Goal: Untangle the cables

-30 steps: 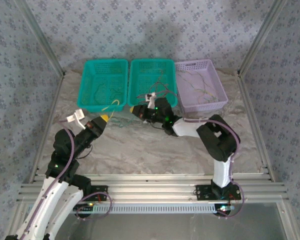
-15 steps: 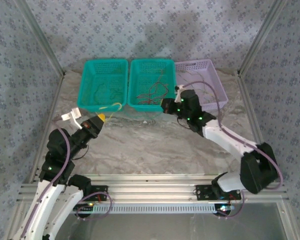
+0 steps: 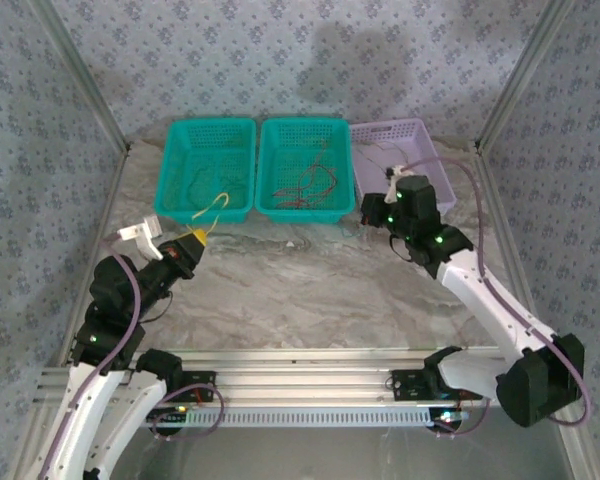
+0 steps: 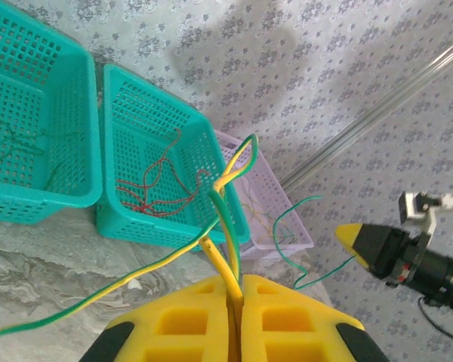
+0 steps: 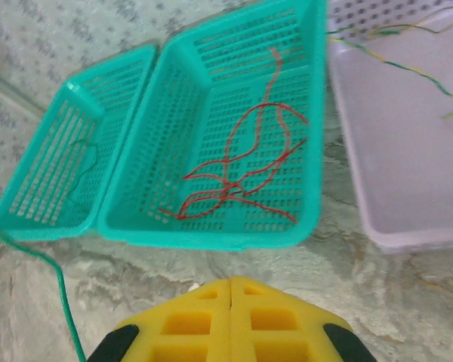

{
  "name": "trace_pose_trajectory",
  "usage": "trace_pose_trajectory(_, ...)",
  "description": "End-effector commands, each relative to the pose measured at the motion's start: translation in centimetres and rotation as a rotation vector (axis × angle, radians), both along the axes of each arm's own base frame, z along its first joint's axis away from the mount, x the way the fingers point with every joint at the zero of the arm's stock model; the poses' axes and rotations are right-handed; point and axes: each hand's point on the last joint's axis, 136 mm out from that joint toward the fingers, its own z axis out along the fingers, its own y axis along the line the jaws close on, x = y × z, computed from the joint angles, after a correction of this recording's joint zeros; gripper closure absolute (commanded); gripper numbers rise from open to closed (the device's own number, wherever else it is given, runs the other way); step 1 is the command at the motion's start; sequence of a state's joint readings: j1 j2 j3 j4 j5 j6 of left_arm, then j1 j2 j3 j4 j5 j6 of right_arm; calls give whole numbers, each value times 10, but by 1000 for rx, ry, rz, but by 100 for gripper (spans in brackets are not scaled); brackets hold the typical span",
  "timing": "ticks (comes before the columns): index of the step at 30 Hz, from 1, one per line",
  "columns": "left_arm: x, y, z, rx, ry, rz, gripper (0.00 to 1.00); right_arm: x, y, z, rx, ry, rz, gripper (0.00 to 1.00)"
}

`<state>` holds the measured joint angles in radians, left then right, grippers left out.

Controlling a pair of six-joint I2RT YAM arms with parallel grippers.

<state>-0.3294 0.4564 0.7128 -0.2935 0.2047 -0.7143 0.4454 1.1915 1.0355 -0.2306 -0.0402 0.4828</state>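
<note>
Walls (image 3: 280, 60) were blue-grey w/ small floral print. Table (image 3: 280, 285) was grey-beige, marble-veined. Left basket (image 3: 212, 122) & middle basket (image 3: 302, 121) were teal, right basket (image 3: 388, 125) was lilac; all had grid-hole mesh. Red wires (image 5: 241, 173) lay in middle basket, a thin green wire (image 5: 85, 162) in left basket. Striped wire (image 4: 220, 264) was yellow-green. Left gripper (image 4: 235, 283) & right gripper (image 5: 231, 285) had yellow pads w/ black outer corners. Left arm (image 3: 90, 400) & right arm (image 3: 490, 300) were white w/ black joints, lilac cabling.

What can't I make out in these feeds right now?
- Left wrist: yellow-green wire ends hidden inside the shut left gripper; its long strand leaves the left edge.
- Right wrist: green wire exits the bottom edge; unclear whether the right gripper holds it.
- Top: right arm covers part of the lilac basket.
</note>
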Motion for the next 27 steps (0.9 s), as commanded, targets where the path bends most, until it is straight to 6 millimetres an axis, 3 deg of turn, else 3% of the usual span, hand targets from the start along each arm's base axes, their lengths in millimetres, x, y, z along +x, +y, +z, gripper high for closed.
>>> trace_pose_trajectory(1, -3, 5, 17, 83, -66, 11, 100, 7, 35, 24, -35, -38, 98, 100)
trace_pose_trajectory(2, -3, 6, 16, 105, -66, 14, 100, 12, 48, 33, -29, -48, 122, 100)
trace_pose_trajectory(6, -1, 9, 8, 171, -54, 26, 100, 34, 103, 34, -52, -27, 221, 100)
trace_pose_trajectory(13, -4, 12, 4, 212, -73, 32, 100, 74, 198, 14, -83, -8, 344, 100)
trace_pose_trajectory(22, -12, 14, 10, 224, -115, 28, 100, 113, 274, -27, -132, 20, 436, 100)
trace_pose_trajectory(27, -16, 13, 11, 215, -125, 15, 100, 131, 299, -43, -140, -13, 439, 100)
